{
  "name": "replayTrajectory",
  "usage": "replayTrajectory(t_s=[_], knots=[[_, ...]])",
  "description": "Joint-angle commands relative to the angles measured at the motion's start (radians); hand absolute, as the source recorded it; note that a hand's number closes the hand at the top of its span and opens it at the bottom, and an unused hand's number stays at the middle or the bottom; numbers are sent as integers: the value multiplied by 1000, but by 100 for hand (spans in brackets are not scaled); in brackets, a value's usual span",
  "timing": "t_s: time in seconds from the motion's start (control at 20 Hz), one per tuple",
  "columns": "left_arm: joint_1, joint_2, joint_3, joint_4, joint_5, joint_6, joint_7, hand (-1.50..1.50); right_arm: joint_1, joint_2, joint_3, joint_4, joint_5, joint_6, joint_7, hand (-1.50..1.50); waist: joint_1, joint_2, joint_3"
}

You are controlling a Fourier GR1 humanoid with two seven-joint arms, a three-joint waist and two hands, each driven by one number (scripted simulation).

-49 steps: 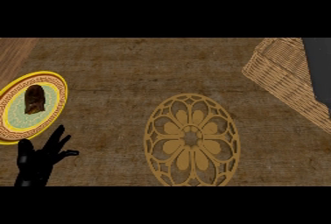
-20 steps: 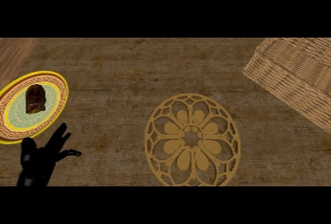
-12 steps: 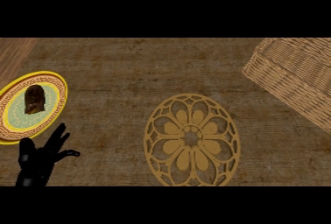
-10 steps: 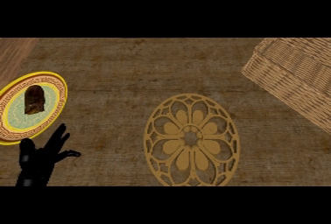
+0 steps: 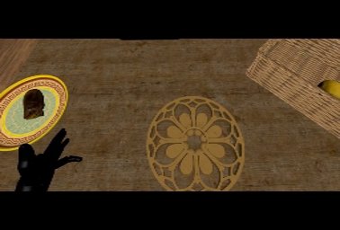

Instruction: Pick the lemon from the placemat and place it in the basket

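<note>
Yellow shows inside the basket (image 5: 287, 75): the lemon (image 5: 330, 88) lies in it at the view's right edge, partly cut off. The placemat (image 5: 194, 143) in the middle of the table (image 5: 119, 76) carries no lemon. I judge the placing done, with nothing left but to stand down. My left hand (image 5: 38, 165) rests open, fingers up, just below the plate (image 5: 20, 122); my right hand is out of view.

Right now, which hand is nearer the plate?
Left. The left hand rests open just below the plate; the right hand is out of view.
</note>
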Motion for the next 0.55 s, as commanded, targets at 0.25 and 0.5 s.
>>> replayTrajectory(t_s=[0.25, 0.5], knots=[[-41, -57, -24, 69, -5, 9, 47, 0, 116, -6, -45, -229, -35, -44, 109, -150, -35, 4, -16], [-1, -49, 4, 75, 8, -7, 23, 0, 281, -33, -96, -445, -95, 47, 154, -150, -67, -5, -18]])
